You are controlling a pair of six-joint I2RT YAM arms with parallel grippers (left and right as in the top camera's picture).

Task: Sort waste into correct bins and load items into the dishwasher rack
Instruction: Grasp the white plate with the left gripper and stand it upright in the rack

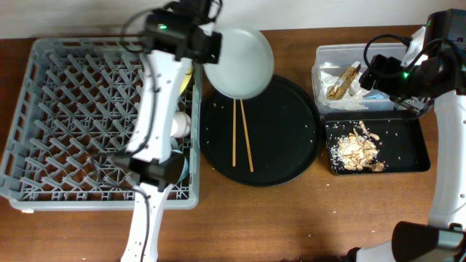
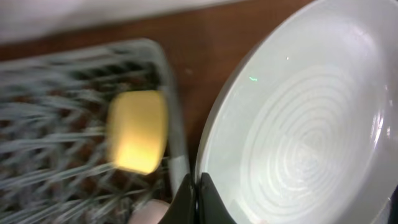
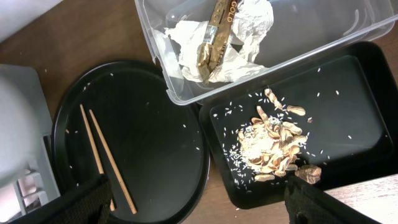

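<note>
My left gripper (image 1: 207,47) is shut on the rim of the pale grey-green plate (image 1: 239,62), held above the gap between the grey dishwasher rack (image 1: 80,116) and the round black tray (image 1: 260,132). In the left wrist view the jaws (image 2: 198,196) pinch the plate's (image 2: 311,124) edge. The yellow bowl (image 2: 138,130) and a white cup (image 2: 152,213) sit in the rack (image 2: 56,118). Two chopsticks (image 1: 242,137) lie on the round tray. Napkins and wrapper (image 3: 217,37) lie in the clear tub (image 1: 349,76). Food scraps (image 1: 357,149) lie in the black rectangular tray (image 1: 408,149). My right gripper (image 3: 199,202) is open and empty above the clear tub.
White rice grains are scattered on the round black tray (image 3: 137,137) and in the rectangular tray (image 3: 348,93). A white cup-like thing (image 1: 180,124) and a light-blue cup (image 1: 182,164) sit at the rack's right edge. Bare wooden table lies in front.
</note>
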